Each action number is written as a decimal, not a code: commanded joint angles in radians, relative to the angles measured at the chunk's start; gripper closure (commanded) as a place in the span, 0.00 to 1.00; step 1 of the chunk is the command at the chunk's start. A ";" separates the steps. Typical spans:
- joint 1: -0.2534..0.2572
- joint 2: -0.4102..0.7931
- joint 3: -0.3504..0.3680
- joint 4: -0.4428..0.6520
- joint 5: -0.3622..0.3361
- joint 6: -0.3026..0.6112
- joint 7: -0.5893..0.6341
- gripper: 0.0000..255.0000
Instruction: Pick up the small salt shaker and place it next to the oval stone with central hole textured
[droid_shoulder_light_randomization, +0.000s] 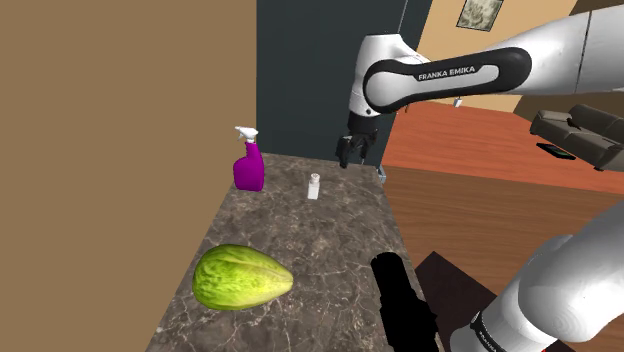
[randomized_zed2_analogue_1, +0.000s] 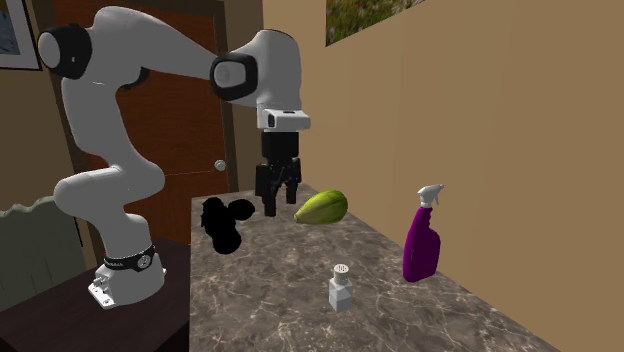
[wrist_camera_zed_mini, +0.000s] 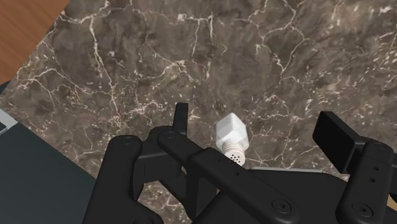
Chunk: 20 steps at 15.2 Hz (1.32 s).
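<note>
A small white salt shaker (droid_shoulder_light_randomization: 313, 186) stands upright on the dark marble counter (droid_shoulder_light_randomization: 320, 240), towards its far end. My black gripper (droid_shoulder_light_randomization: 348, 158) hangs open in the air above it, slightly to the shoulder view's right. In the wrist view the shaker (wrist_camera_zed_mini: 230, 135) shows down between the spread fingers (wrist_camera_zed_mini: 181, 118), nearer one of them and untouched. A green oval object (droid_shoulder_light_randomization: 242, 277) lies at the counter's near left. An all-black lumpy object (droid_shoulder_light_randomization: 400, 300) sits near the stand. From the second exterior view the shaker (randomized_zed2_analogue_1: 340, 287) is in front, and the gripper (randomized_zed2_analogue_1: 275, 205) is behind it.
A purple spray bottle (droid_shoulder_light_randomization: 249, 165) stands by the tan wall (droid_shoulder_light_randomization: 110, 150), to the shoulder view's left of the shaker. The counter's right edge drops to a wooden floor (droid_shoulder_light_randomization: 470, 150). A dark sofa (droid_shoulder_light_randomization: 585, 135) stands far back.
</note>
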<state>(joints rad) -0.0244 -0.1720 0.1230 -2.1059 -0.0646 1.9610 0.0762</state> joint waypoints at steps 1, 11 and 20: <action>0.000 0.080 0.007 0.049 -0.015 0.025 0.016 0.00; 0.026 0.460 0.016 0.344 -0.097 0.078 0.086 0.00; 0.023 0.498 0.009 0.294 -0.109 0.166 0.094 0.00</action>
<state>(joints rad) -0.0018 0.3220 0.1326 -1.8109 -0.1724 2.1221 0.1688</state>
